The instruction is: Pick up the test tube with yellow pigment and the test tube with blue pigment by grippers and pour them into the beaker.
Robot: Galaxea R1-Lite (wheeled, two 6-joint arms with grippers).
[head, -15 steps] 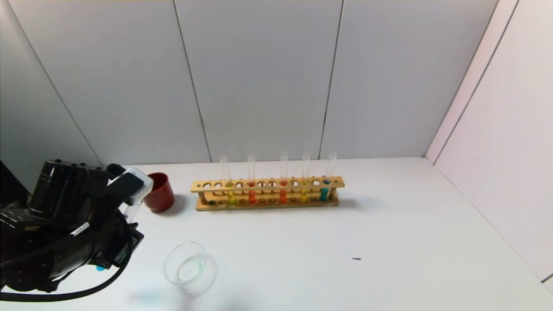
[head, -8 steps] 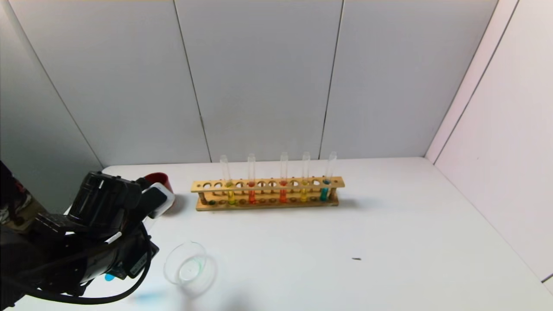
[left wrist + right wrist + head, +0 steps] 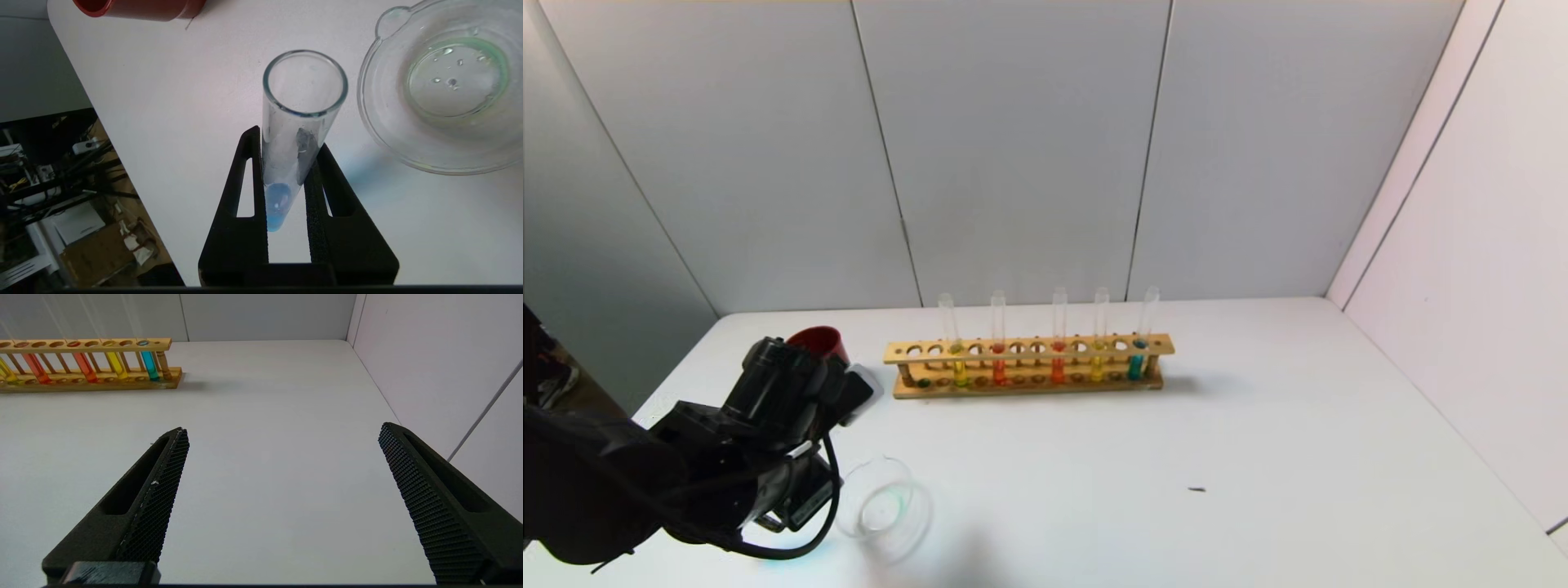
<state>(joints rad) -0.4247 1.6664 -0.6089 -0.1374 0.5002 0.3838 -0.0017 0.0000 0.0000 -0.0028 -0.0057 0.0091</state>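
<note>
The left gripper [image 3: 286, 163] jaws clamp the test tube with blue pigment [image 3: 292, 134], apparently tilted, just beside the beaker [image 3: 441, 90] on the desk [image 3: 1258, 425]; right gripper [image 3: 284, 437] jaws gape wide, holding nothing

A white worktop [image 3: 1258, 425] stands in a corner, grey wall panels [image 3: 1013, 147] behind its far edge.

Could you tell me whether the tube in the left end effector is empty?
Not empty: the test tube with blue pigment keeps a little blue liquid at its round bottom.
</note>
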